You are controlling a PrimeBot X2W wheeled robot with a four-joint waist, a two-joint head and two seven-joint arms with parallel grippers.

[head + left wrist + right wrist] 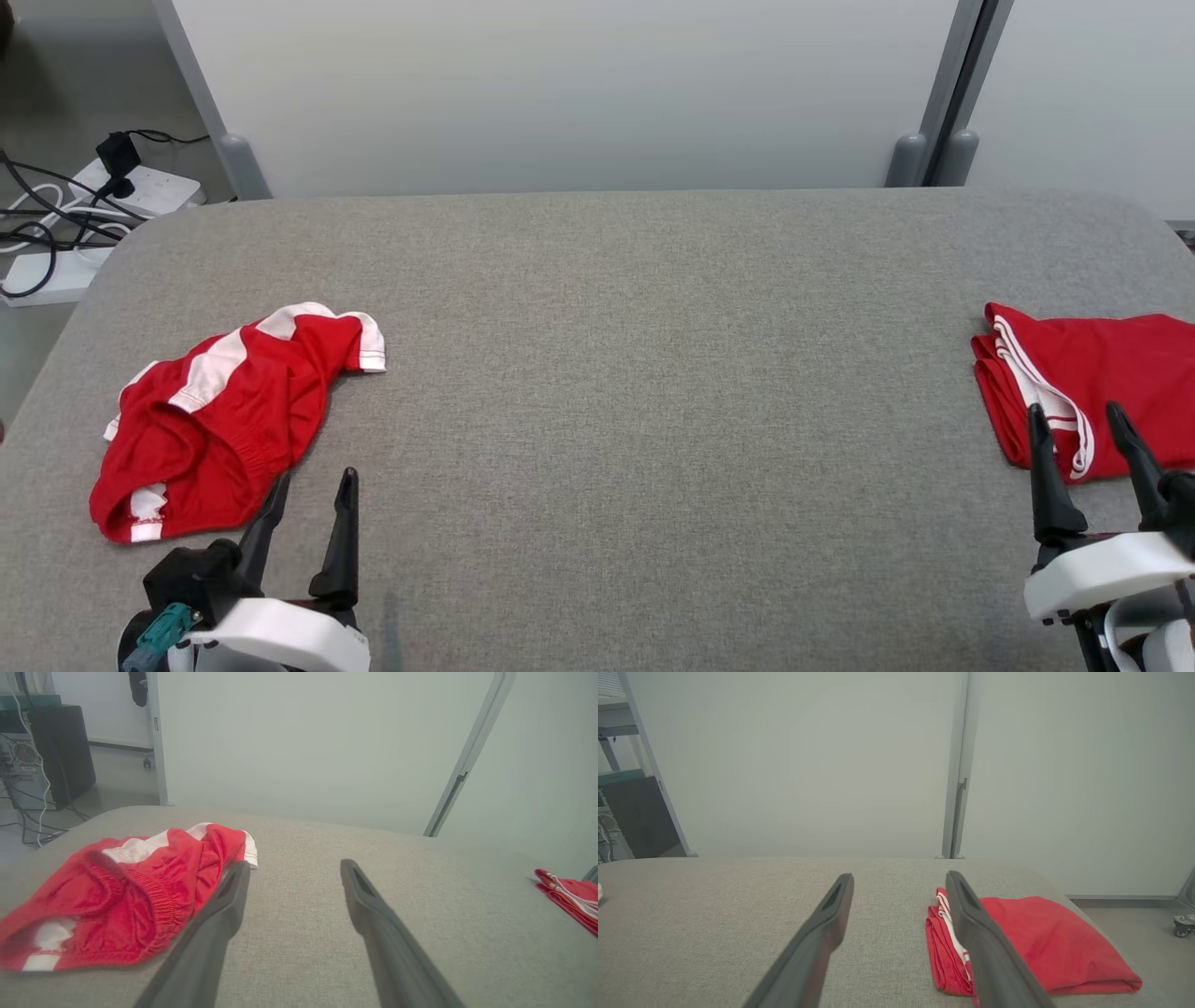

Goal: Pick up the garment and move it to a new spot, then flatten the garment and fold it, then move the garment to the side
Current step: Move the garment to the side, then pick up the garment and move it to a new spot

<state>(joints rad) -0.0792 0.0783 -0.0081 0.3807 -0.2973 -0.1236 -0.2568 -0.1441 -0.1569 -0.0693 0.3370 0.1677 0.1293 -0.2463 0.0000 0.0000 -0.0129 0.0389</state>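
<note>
Red knit with white side stripes: the crumpled garment [233, 415] lies in a loose heap on the grey cloth tabletop [653, 373], at the robot's left and toward the near edge. It looks like a pair of sports shorts, with the waistband [154, 896] turned open toward the robot.

Left hand [316, 476]: fingers spread wide, nothing between them, hovering just beside the heap's near right edge. In the left wrist view the left finger overlaps the cloth; I cannot tell if it touches.

Right hand [1074, 408]: also spread and empty, over the near edge of a folded garment [1092, 373] at the far right. That one is the same red and white and looks finished.

Handling, as a judgement:
- Light, thin and limp. It will sag and drape from any single pinch point.
- The smooth synthetic look suggests it is slippery, so a shallow pinch may slide off.
- Not fragile.
- The textured tabletop may drag on the cloth when it is pulled.

Where to take hold: the gathered waistband is the thickest and firmest edge and lies closest to the left hand. Two spaced pinches along it would let the shorts hang open for flattening.
</note>
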